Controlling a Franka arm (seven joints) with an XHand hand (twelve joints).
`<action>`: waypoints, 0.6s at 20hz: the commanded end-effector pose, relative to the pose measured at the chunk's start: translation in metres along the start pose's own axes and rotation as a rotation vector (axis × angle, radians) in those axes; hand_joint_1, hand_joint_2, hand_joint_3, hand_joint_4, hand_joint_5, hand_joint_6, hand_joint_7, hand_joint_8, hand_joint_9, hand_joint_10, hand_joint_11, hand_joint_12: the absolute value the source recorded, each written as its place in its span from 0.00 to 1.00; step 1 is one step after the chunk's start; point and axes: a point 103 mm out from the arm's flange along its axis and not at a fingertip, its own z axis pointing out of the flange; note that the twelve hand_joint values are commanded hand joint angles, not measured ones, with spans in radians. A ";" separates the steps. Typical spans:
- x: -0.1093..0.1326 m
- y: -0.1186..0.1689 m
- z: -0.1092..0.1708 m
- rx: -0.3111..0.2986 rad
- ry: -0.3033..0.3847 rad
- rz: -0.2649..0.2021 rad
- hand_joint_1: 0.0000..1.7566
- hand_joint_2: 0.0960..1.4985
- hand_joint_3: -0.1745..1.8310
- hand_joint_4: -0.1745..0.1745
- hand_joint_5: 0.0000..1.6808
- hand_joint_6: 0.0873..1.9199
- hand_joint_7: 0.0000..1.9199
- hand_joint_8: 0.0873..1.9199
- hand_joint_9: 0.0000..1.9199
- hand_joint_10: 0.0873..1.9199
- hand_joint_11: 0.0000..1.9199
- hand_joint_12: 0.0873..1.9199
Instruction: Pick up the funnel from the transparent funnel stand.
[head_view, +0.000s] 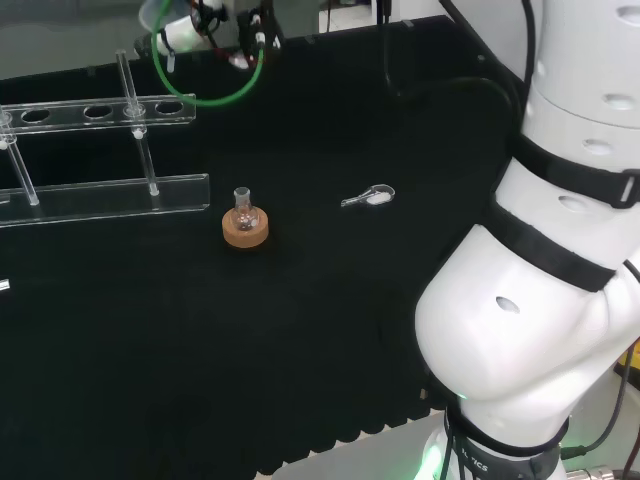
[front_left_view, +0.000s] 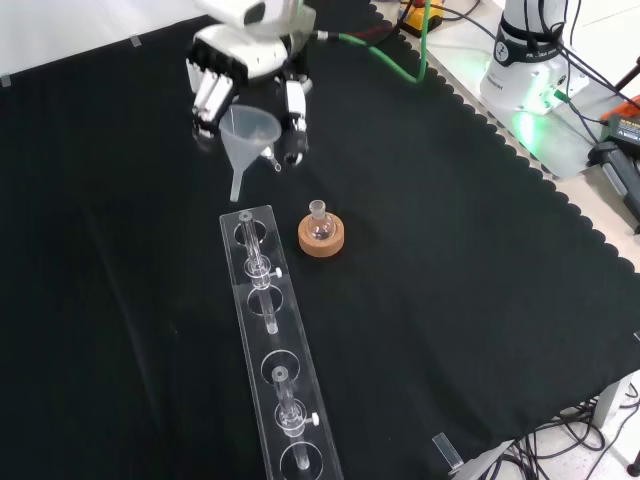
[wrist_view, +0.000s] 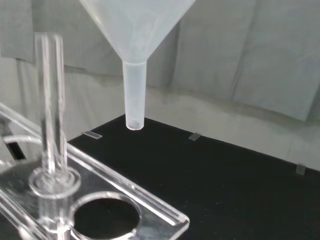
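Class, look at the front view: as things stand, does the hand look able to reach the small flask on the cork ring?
Probably not yet: the hand is shut on the funnel. The flask on its cork ring stands unobstructed nearby, clear of the stand.

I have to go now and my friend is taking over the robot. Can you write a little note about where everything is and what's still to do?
Hand: shut on the funnel, fingers curled round its cone.
Funnel: lifted clear of the transparent funnel stand; in the wrist view its spout tip hangs above the stand's end hole, touching nothing.
Also on the cloth: a small flask on a cork ring beside the stand, and a small spoon farther right in the head view.
Done: funnel grasped and out of the stand.
Left: probably nothing but holding it.
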 end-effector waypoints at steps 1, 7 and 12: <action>-0.009 -0.031 -0.143 0.044 0.071 0.025 0.68 0.55 0.11 1.00 0.95 0.33 0.99 0.34 1.00 0.62 1.00 0.62; -0.004 -0.083 -0.167 0.184 -0.010 0.110 0.68 0.55 0.11 1.00 0.95 0.32 0.99 0.34 1.00 0.62 1.00 0.63; 0.015 -0.154 -0.163 0.222 0.003 0.064 0.68 0.55 0.11 1.00 0.96 0.32 0.99 0.34 1.00 0.62 1.00 0.63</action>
